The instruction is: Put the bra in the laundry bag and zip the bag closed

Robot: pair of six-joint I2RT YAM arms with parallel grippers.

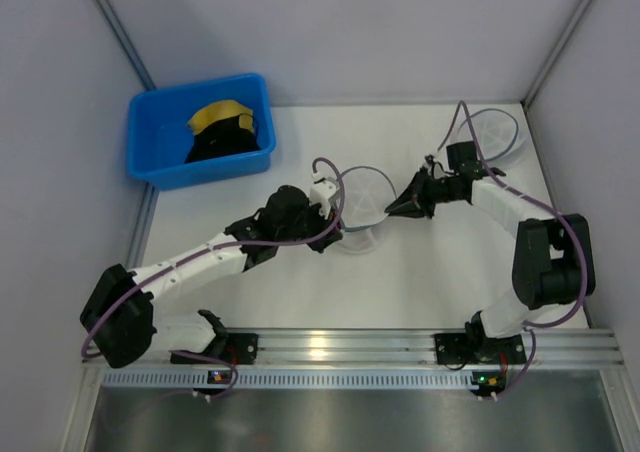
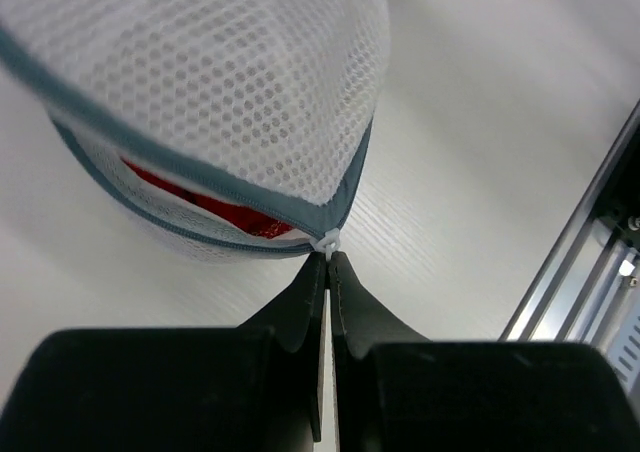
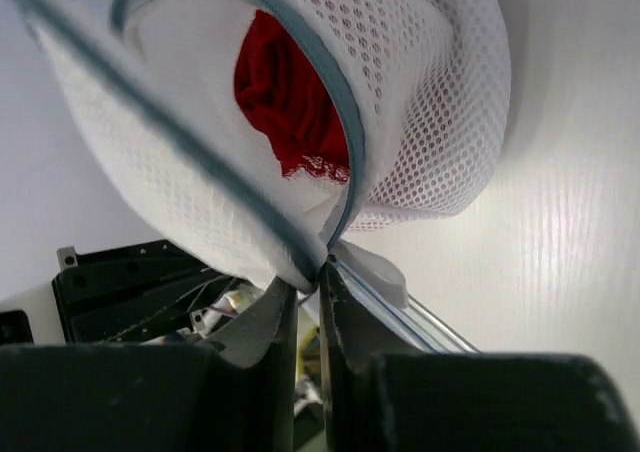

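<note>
White tabletop (image 1: 430,292), mid-task: the bra (image 3: 285,102) lay inside the bag (image 2: 230,82), whose zip still gaped. At the bag's edge the left gripper (image 2: 328,262) pinched the pull (image 2: 326,240); opposite, the right gripper (image 3: 322,272) clamped the rim. Zipping remained, though the gap's full length was hidden.

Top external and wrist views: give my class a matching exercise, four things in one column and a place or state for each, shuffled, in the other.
Things:
1. bra
2. laundry bag
3. blue bin
4. left hand

Places or states:
A. at the back left of the table
B. red, inside the mesh
C. shut on the zipper pull
D. white, zip partly open

Pairs: 1-B, 2-D, 3-A, 4-C
</note>
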